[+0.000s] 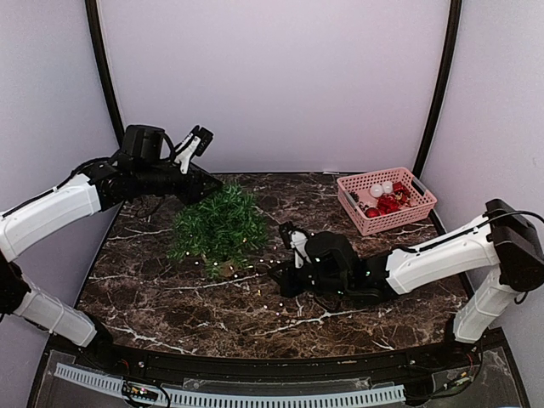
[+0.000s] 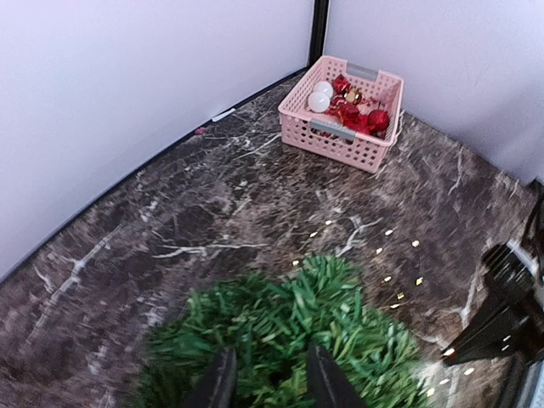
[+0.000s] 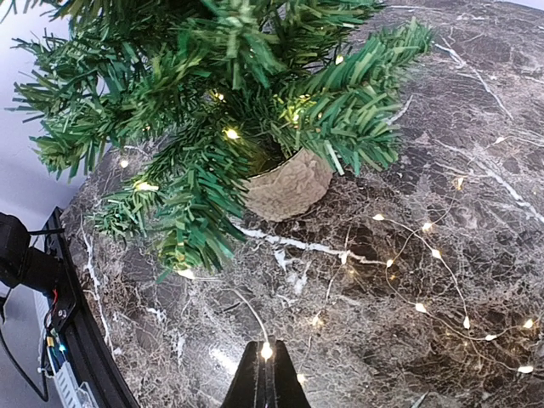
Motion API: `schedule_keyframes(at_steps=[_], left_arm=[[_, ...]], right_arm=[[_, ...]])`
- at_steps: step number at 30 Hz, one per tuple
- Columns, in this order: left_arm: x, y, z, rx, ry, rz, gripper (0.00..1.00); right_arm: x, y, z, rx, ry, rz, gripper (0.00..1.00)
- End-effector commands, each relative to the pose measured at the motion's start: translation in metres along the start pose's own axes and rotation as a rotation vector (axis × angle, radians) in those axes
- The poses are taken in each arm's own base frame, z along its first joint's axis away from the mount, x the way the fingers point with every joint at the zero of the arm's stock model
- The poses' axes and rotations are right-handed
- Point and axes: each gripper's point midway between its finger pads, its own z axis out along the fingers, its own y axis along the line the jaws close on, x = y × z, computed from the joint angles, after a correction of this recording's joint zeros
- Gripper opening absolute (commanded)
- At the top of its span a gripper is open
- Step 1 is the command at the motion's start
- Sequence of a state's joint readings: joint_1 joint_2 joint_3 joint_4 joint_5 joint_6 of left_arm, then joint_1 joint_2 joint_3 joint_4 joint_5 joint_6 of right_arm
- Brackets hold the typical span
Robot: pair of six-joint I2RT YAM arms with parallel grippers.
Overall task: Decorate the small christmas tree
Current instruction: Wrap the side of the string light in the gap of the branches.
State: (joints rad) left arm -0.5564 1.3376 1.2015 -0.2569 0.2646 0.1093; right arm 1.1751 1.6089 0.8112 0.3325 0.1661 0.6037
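Only the top view gives you both arms at once. The small christmas tree (image 1: 219, 225) stands left of centre on the surface (image 1: 153, 297), which is a dark marble pattern with white veins. Your left tool (image 1: 211, 185) is above the tree's back edge. In the left wrist view its black fingers (image 2: 327, 387) are parted a little, with bushy needles showing in the gap.

Only the right wrist view shows the pot (image 3: 289, 187), tan and crumpled. It also shows the light string (image 3: 442, 263), thin wire with warm bulbs looping across the surface. Your right tool (image 3: 265, 378) is closed tight, pinching that wire at a bulb.

A pink lattice basket (image 2: 340, 140) of round red and white baubles (image 2: 378, 119) sits far right.
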Motion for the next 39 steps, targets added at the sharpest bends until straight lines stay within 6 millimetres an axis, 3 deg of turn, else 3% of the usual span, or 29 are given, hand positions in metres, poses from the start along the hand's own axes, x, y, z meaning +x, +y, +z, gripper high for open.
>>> schedule_keyframes(at_steps=[1,5,8,10,11,12,13,14,15,16,17,19,24,31,36,39], left_arm=[[-0.026,0.015,-0.021,-0.106,-0.087,0.022,0.46],[-0.035,0.026,-0.05,-0.216,-0.143,0.005,0.67],[-0.033,0.037,-0.08,-0.32,-0.181,-0.05,0.73],[-0.022,0.042,-0.1,-0.378,-0.196,-0.165,0.74],[-0.004,0.042,-0.099,-0.383,-0.166,-0.198,0.74],[-0.003,0.037,-0.111,-0.369,-0.203,-0.262,0.73],[0.017,0.03,-0.105,-0.333,-0.169,-0.302,0.71],[0.021,0.024,-0.113,-0.304,-0.198,-0.374,0.69],[0.044,0.015,-0.104,-0.262,-0.155,-0.416,0.68],[0.05,0.006,-0.107,-0.222,-0.169,-0.493,0.66],[0.073,-0.006,-0.096,-0.173,-0.125,-0.527,0.65],[0.095,-0.029,-0.088,-0.101,-0.105,-0.605,0.63],[0.131,-0.075,-0.07,0.009,-0.072,-0.723,0.63],[0.165,-0.097,-0.039,0.097,-0.022,-0.839,0.71],[0.167,-0.096,-0.026,0.095,-0.032,-0.836,0.74],[0.167,-0.096,-0.019,0.092,-0.028,-0.836,0.7]], right_arm=[[-0.004,0.007,0.003,-0.011,-0.027,0.01,0.0],[0.0,0.008,0.008,-0.015,-0.015,0.007,0.0],[0.002,0.01,0.011,-0.023,-0.012,0.012,0.0],[0.005,0.011,0.013,-0.027,-0.007,0.014,0.0],[0.005,0.011,0.013,-0.029,-0.007,0.016,0.0],[0.005,0.012,0.014,-0.031,-0.008,0.019,0.0],[0.006,0.011,0.014,-0.03,-0.008,0.021,0.0],[0.007,0.012,0.014,-0.029,-0.007,0.023,0.0],[0.007,0.011,0.014,-0.028,-0.008,0.028,0.0],[0.007,0.011,0.014,-0.026,-0.009,0.028,0.0],[0.007,0.01,0.014,-0.023,-0.01,0.029,0.0],[0.007,0.009,0.015,-0.016,-0.011,0.028,0.0],[0.006,0.009,0.017,-0.009,-0.01,0.033,0.0],[0.006,0.009,0.019,-0.01,-0.012,0.046,0.0],[0.006,0.008,0.02,-0.006,-0.013,0.047,0.0],[0.006,0.009,0.02,-0.007,-0.014,0.046,0.0]])
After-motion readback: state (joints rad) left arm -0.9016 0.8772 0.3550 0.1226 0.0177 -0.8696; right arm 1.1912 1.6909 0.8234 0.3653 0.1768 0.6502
